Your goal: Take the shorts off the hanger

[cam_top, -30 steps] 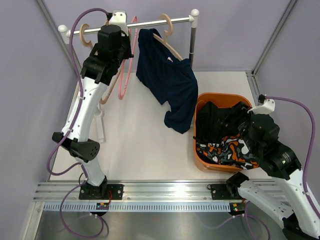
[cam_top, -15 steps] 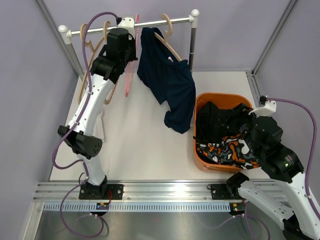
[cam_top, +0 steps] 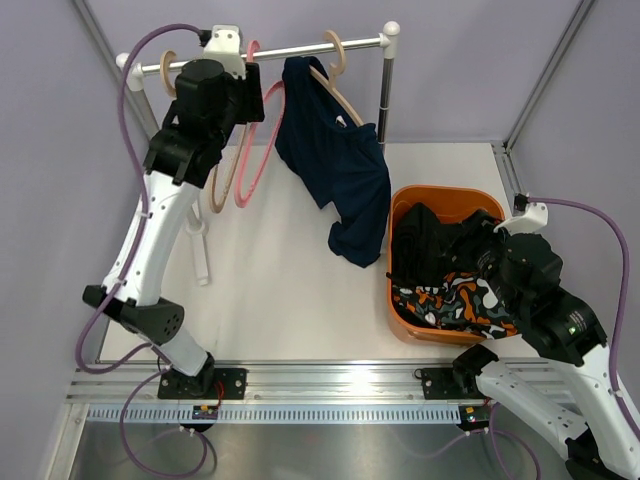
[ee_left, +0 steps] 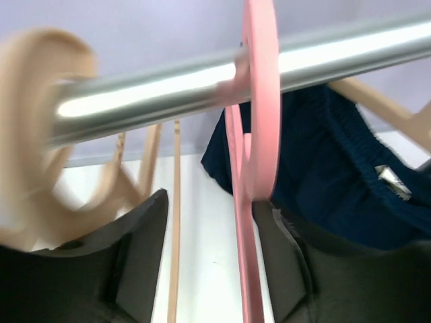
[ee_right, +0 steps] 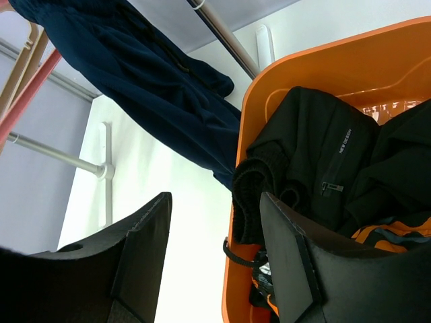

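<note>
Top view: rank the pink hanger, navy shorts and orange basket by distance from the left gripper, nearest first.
1. Pink hanger: right at the left gripper, hanging from the rail.
2. Navy shorts: hanging just to the gripper's right, on the same rail.
3. Orange basket: far right and lower in the view, clearly the farthest.

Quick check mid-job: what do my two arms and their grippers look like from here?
Both match. The left arm and right arm have white links with black joint housings, and each trails a purple cable. A white camera mount sits at each wrist. The left gripper and right gripper have flat, matte black fingers.
</note>
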You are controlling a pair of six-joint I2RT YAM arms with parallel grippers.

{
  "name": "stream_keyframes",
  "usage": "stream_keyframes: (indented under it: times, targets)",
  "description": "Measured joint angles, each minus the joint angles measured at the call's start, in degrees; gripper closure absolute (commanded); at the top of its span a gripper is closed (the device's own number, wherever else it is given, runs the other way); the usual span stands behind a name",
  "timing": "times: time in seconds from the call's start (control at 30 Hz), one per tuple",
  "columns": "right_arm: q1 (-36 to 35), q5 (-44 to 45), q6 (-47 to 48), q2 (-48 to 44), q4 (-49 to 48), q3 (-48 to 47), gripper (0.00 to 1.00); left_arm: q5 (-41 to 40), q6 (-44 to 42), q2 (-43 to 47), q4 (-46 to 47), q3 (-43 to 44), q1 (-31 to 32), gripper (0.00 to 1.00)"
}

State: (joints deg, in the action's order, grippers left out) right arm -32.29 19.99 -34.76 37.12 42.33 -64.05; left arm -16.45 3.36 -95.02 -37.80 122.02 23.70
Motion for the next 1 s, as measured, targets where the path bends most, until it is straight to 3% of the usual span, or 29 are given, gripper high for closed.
stream_keyframes:
  times: [0.17,0.47,0.67,1.0]
  targets:
    - [0.0,0.0,0.0,-0.1,0.8,0.0,0.37,-6.2,-1.3,6.1,0.4,0.0,4.2,0.28]
    - [0.0,0.0,0.0,-0.2,0.9,0.0,0.36,-14.0,-3.5,9.0,3.4,2.0,16.6,0.23]
    - [0.0,-0.2,0.0,-0.2,1.2,0.0,0.36,-15.2,-2.1,3.9,9.2,4.8,21.3,0.22]
    - [0.0,-0.1,0.0,-0.8,4.5,0.0,0.36,-15.8,4.5,-10.3,14.5,5.0,22.1,0.23]
